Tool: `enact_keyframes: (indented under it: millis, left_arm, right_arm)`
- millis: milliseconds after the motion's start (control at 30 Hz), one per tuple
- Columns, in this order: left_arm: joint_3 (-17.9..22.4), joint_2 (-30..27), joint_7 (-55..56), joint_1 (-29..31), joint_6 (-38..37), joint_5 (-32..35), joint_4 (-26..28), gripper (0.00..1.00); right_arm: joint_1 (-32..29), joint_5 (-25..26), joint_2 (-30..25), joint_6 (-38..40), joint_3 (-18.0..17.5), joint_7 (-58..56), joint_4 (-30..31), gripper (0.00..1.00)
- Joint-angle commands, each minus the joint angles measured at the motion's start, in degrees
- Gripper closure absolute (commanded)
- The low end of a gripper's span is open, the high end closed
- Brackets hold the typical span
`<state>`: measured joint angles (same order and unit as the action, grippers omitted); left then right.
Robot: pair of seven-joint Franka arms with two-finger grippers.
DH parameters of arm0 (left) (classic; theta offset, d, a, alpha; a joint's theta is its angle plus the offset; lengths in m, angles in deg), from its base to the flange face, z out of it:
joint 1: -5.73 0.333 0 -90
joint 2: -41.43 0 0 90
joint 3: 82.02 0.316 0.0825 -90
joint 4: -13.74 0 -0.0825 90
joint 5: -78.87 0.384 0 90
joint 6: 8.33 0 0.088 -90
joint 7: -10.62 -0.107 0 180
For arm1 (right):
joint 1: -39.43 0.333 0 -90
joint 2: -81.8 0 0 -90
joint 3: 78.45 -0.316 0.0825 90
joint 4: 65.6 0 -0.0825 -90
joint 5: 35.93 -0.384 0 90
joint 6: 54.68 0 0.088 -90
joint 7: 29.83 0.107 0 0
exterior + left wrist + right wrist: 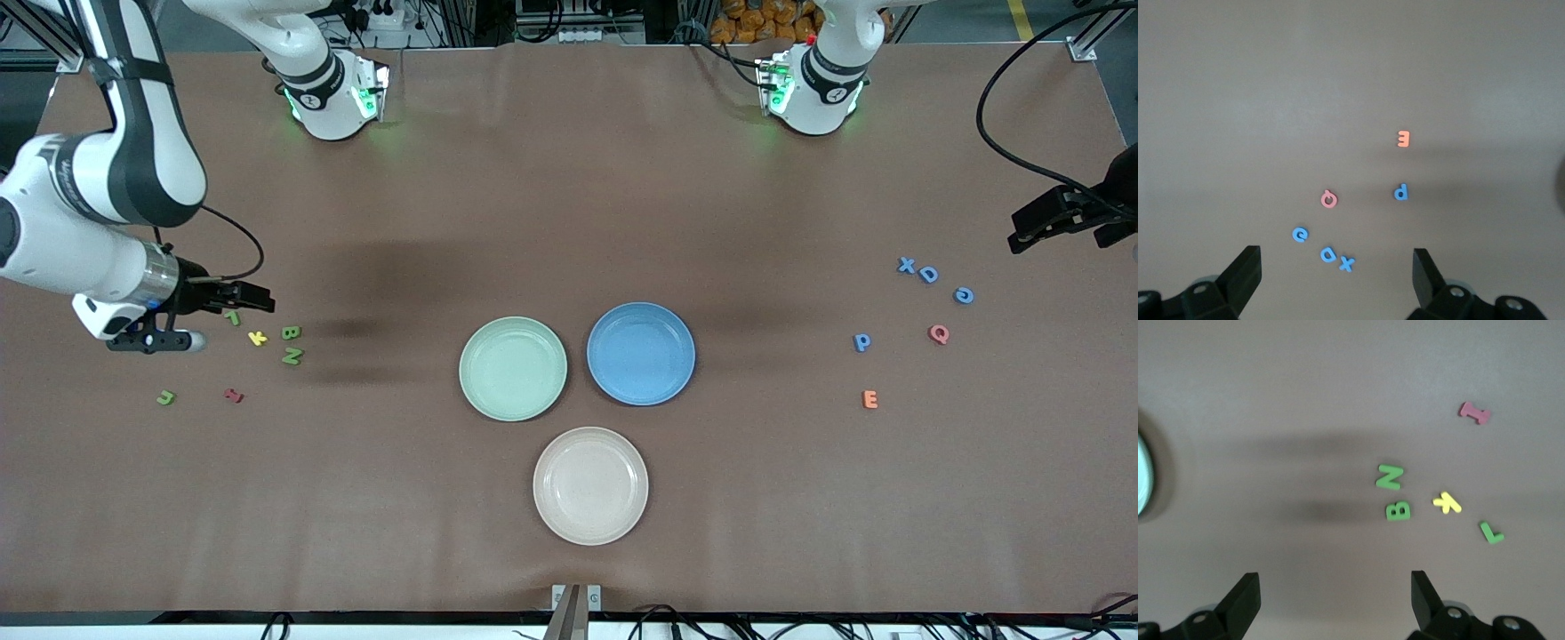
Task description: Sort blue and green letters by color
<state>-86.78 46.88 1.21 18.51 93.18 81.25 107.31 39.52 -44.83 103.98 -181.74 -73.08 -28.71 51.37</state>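
Both claws hang released and hold nothing. At the right arm's end of the brown table (569, 222), the right gripper (258, 298) hovers low with its black fingers (1245, 600) spread wide, just over a small green hook-shaped letter (233, 317). Close beside that claw, toward the middle of the table, lie a yellow foam letter K (258, 338), a green foam letter B (291, 332) and a green foam letter N (292, 356), the N nearest the front camera of the three. Nearer the front camera than the claw lie a second green hook-shaped letter (165, 397) and a dark red letter (234, 396), each apart from the rest. At the left arm's end, the left gripper (1022, 233) hovers with its dark fingers (1241, 277) equally wide. Near it on the table sit a blue foam letter X (906, 265), a blue letter D (928, 275) touching or almost touching the X, and a blue letter G (964, 295). Nearer the front camera lie a pink-red letter Q (939, 333), a blue letter P (861, 341) and an orange letter E (870, 399). Between the two claws, well apart from both, sit a round pale green plate (513, 367) and a round blue plate (641, 353) side by side, with a round cream plate (590, 484) nearer the front camera.
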Motion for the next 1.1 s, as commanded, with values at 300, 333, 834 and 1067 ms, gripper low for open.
enact_keyframes:
  millis: [300,333,834,1067]
  left_arm:
    - [-0.4,-1.6,-6.1,2.9,8.3,-1.6,9.6,0.0]
    - [-0.4,-1.9,-6.6,3.0,9.1,-1.6,10.7,0.0]
    - [-0.2,-0.4,-20.5,8.0,22.6,-1.7,19.5,0.0]
    - [-0.5,3.8,-23.8,10.3,27.5,-1.9,21.2,0.0]
  right_arm:
    - [2.6,-0.2,4.5,-4.1,-0.2,6.3,-2.1,0.0]
    - [2.7,-0.2,4.9,-4.5,-0.2,6.3,-2.1,0.0]
    - [3.2,2.7,8.6,-9.3,-0.2,6.3,-2.1,0.0]
    - [3.4,2.8,9.0,-9.8,-0.2,6.3,-2.1,0.0]
